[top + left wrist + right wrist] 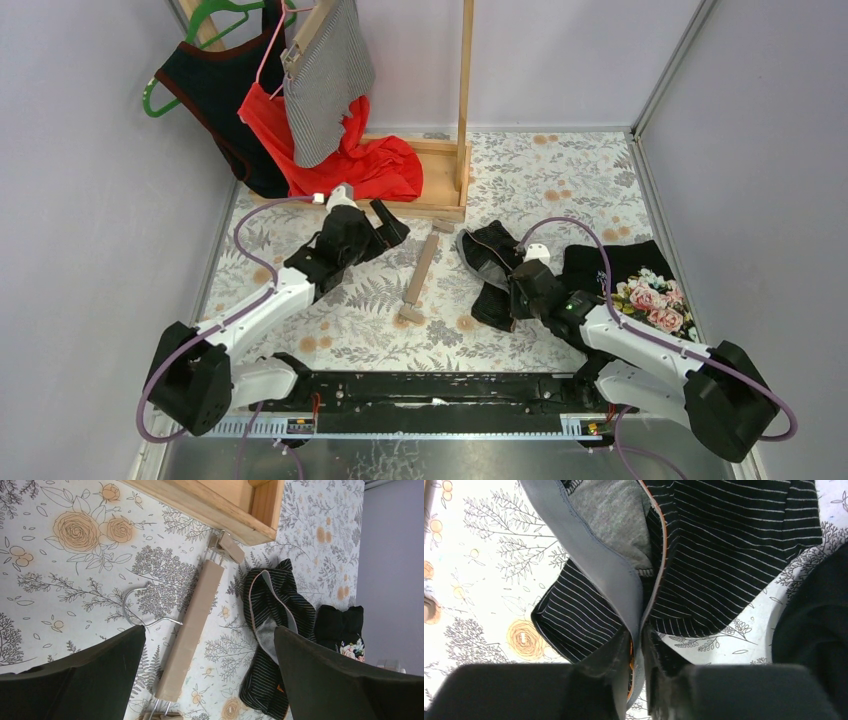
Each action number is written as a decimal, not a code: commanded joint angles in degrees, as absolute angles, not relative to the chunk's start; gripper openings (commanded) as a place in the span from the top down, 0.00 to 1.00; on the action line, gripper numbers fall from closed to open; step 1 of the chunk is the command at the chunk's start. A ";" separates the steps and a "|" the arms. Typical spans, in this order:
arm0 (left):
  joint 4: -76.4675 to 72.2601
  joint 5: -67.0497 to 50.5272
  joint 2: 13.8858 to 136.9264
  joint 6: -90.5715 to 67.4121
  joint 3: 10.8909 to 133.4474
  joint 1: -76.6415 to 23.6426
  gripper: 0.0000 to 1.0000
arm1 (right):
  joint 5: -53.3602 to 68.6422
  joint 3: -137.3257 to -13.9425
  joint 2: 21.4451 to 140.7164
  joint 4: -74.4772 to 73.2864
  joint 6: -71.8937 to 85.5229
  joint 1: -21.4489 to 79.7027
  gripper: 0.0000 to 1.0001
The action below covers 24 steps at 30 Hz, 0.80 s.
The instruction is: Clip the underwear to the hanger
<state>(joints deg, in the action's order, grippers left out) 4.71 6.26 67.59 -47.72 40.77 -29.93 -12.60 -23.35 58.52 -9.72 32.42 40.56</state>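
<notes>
The black striped underwear (493, 265) with a grey waistband lies on the floral table right of centre. My right gripper (522, 289) is shut on its grey waistband (636, 630); the striped cloth (704, 555) spreads beyond the fingers. The wooden clip hanger (421, 270) lies flat left of the underwear, its wire hook (135, 607) pointing left and a clip (226, 547) at its far end. My left gripper (385, 228) is open and empty, above the table left of the hanger (192, 627). The underwear also shows in the left wrist view (270, 645).
A wooden clothes rack (440, 190) stands at the back with a red garment (350, 160), a grey striped one (325, 80) and a dark one (225, 100) on hangers. A black floral garment (640, 285) lies right of the underwear.
</notes>
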 commanded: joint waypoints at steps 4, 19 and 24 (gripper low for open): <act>-0.56 1.72 70.63 -48.16 41.94 -27.19 0.00 | -14.99 -26.03 57.84 -10.81 31.71 41.05 1.00; 0.47 1.83 69.81 -47.00 41.22 -24.80 0.00 | -31.49 -46.20 80.41 -25.01 34.64 61.20 1.00; 1.51 2.10 69.05 -46.03 41.46 -23.29 0.00 | -27.84 -48.05 83.45 -22.24 34.81 65.45 0.96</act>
